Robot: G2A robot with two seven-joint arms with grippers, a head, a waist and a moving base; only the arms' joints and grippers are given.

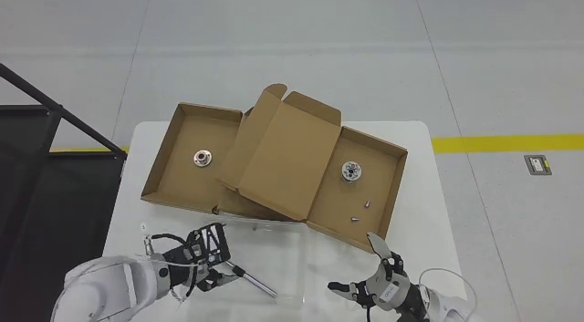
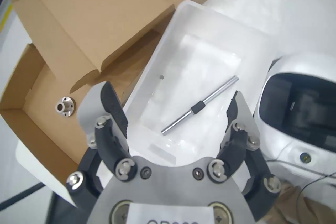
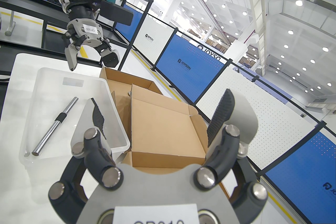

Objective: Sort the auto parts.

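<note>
The left arm comes in from the tabletop's (image 1: 429, 231) near left corner, its wrist tipped down. The left pincer (image 2: 173, 107) hangs released, jaws spread wide and holding nothing, over the left side of the clear plastic bin (image 2: 168, 33). A steel rod (image 2: 199, 107) with a dark band around its middle lies flat and slantwise on the bin's floor, below the gap between the jaws and apart from them.

The right arm sits low at the near right corner, cut off by the edge of the top view. The right pincer (image 3: 161, 114) is also released and empty. It is tilted up and aimed across the cardboard boxes, just beside the bin's right wall.

Behind the bin stand two open cardboard boxes. The left box (image 1: 173, 140) holds a flanged hub (image 1: 202, 158). The right box (image 1: 392, 185) holds a cylindrical part (image 1: 350, 171) standing upright, with two small screws (image 1: 367, 202) nearer the bin.

The boxes' raised lids (image 1: 283, 153) overlap in the middle and hide the inner parts of both floors. The bin's far edge lies close against the boxes' near walls; whether it touches them cannot be told. A dark speck (image 2: 161, 76) on the bin floor is too small to identify.
</note>
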